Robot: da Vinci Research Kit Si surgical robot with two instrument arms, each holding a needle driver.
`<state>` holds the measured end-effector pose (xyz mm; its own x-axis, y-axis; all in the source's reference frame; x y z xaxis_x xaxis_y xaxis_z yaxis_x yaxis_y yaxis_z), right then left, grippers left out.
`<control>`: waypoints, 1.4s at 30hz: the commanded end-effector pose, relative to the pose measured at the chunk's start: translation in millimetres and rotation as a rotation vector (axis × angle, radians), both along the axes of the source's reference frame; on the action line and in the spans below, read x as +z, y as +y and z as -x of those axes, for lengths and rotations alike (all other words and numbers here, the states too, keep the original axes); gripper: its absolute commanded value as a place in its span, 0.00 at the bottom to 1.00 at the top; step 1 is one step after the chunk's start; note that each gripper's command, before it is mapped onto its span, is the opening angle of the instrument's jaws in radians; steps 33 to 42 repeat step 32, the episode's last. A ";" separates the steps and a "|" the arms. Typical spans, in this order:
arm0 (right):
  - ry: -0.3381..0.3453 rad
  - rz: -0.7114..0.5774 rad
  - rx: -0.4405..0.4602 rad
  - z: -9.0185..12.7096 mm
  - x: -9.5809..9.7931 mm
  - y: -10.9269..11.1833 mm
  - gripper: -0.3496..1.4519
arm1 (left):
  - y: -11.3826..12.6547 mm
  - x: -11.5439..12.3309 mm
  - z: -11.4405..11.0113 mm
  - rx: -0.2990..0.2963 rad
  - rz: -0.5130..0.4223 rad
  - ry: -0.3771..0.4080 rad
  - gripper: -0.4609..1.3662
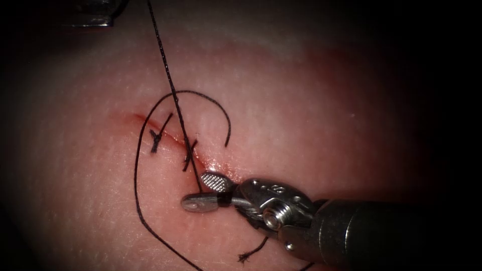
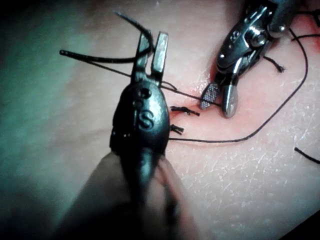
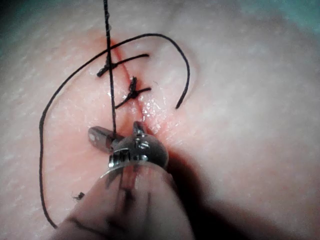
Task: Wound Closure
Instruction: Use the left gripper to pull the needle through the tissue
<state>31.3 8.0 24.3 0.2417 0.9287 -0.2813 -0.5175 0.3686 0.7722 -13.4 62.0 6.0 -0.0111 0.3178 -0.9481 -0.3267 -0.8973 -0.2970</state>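
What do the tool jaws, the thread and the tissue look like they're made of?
Right tool: bright metal, it seems; it glints, and one jaw's inner face is cross-hatched. Left tool: darker metal, apparently; it holds the needle. Thread: dark, matte, probably braided; a cut end frays. Tissue: pale, soft, moist pork skin, finely pored, glistening.

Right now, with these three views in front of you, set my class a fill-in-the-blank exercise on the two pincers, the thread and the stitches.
1. The right pincer has its jaws ____, with the taut thread running between them.
2. Across the cut sit ____ knotted stitches.
3. The left pincer is shut on the curved ____, held outside the tissue.

Missing words: open; two; needle
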 end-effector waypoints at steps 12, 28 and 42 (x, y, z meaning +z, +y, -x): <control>-0.051 -0.012 -0.044 -0.1 1.1 -1.1 0.48 | 2.9 2.1 -4.8 -0.103 0.072 0.125 0.06; -0.055 -0.019 -0.045 -0.2 0.7 -0.5 0.48 | 1.4 3.4 -4.0 -0.107 0.075 0.146 0.06; -0.050 -0.018 -0.039 -0.3 0.6 -0.3 0.48 | 1.3 3.4 -4.0 -0.105 0.076 0.144 0.06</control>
